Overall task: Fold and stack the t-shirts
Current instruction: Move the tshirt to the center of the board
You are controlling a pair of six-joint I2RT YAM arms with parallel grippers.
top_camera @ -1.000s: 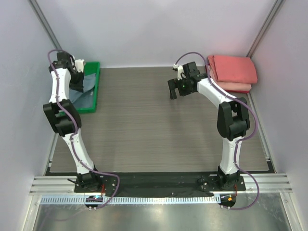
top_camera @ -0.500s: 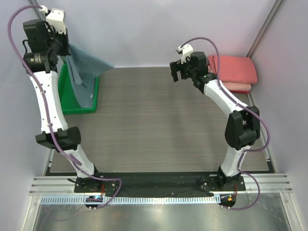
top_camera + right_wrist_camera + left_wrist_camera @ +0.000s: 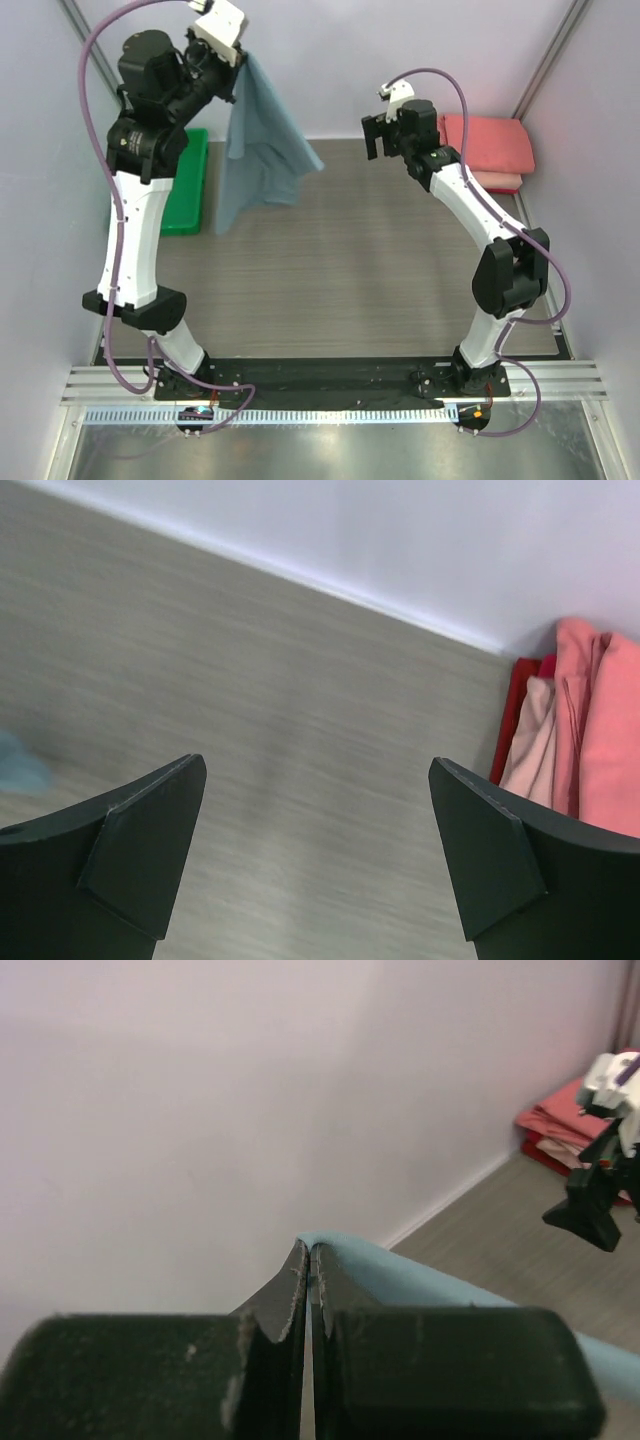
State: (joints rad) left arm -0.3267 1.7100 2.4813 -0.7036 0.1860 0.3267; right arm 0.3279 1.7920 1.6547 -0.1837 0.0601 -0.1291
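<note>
left gripper (image 3: 236, 72), jaws pinched shut on the top edge of the blue-grey t-shirt (image 3: 262, 150); shirt hangs, long axis vertical, over the table (image 3: 350, 270) at far left; right gripper (image 3: 377, 140), jaws spread and empty, stands apart to its right; folded coral t-shirts (image 3: 490, 145) lie far right.

From where I stand, the left arm (image 3: 132, 215) is stretched up tall with its wrist bent inward. The left gripper (image 3: 236, 62) is pinched tight on the blue-grey t-shirt (image 3: 262, 150). The right arm (image 3: 468, 205) reaches forward, elbow bent. The right gripper (image 3: 378, 140) is raised, its 2 fingers spread wide and gripping nothing.
</note>
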